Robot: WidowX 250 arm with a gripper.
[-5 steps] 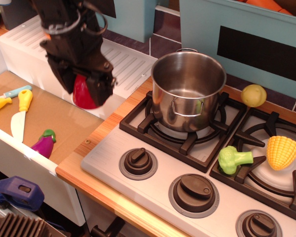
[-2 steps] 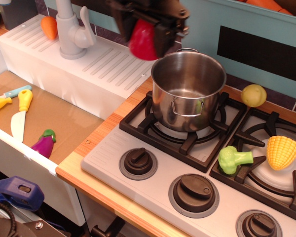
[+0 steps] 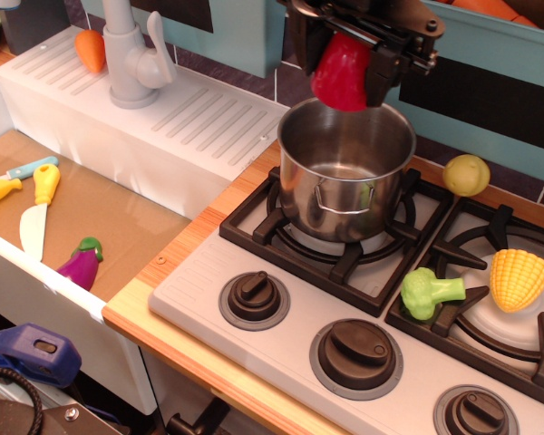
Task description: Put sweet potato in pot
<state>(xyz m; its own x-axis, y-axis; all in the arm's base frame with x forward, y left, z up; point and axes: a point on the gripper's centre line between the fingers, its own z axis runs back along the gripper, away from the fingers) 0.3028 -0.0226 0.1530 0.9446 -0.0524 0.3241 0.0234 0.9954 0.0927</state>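
The sweet potato (image 3: 341, 74) is a glossy red toy held between my black gripper's fingers. My gripper (image 3: 344, 86) is shut on it and hangs just above the far rim of the pot, tip of the toy pointing down toward the opening. The pot (image 3: 346, 163) is a tall shiny steel cylinder with a loop handle, standing on the left burner of the toy stove (image 3: 254, 213). Its inside shows bare metal at the bottom.
A yellow-green round toy (image 3: 466, 174), a yellow corn (image 3: 519, 279) and a green broccoli (image 3: 428, 292) lie on the right burner side. A purple eggplant (image 3: 82, 262) and toy knives (image 3: 36, 204) lie in the sink. A grey faucet (image 3: 127, 54) and an orange toy (image 3: 90, 49) stand at back left.
My gripper carried the sweet potato from above the sink at the left, up and rightward, to a spot over the pot's far rim.
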